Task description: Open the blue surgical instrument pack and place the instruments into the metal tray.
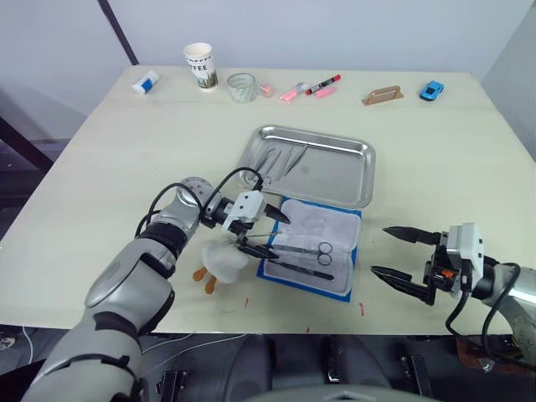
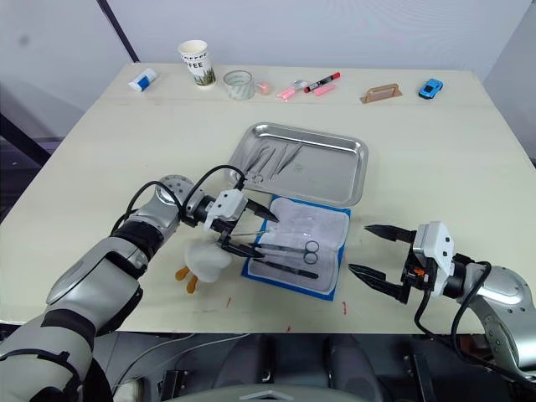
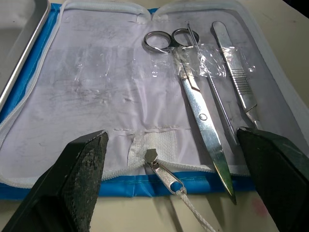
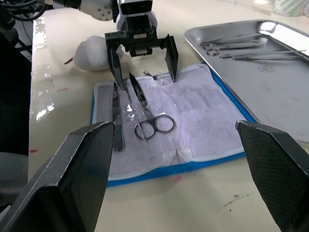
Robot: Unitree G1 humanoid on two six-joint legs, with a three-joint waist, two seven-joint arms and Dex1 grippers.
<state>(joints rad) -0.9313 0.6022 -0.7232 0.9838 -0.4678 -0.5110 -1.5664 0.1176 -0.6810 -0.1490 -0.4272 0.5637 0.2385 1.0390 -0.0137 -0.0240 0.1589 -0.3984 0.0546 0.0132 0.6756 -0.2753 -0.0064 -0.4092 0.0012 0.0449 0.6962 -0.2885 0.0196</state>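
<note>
On the bench, the blue surgical instrument pack [image 1: 311, 248] lies unzipped beside the metal tray [image 1: 356, 178]. Left gripper [image 1: 261, 229] spreads wide over scissors [image 3: 193, 82], seemingly untouched; right gripper [image 1: 398, 255] gapes, holding nothing.

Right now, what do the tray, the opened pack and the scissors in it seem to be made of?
The metal tray looks like polished steel: it is shiny, with reflections. The blue surgical instrument pack seems fabric: blue outside, pale matte lining, stitched zip edge, with a clear, probably plastic, strap. The scissors look like bright bare metal, likely steel.
</note>
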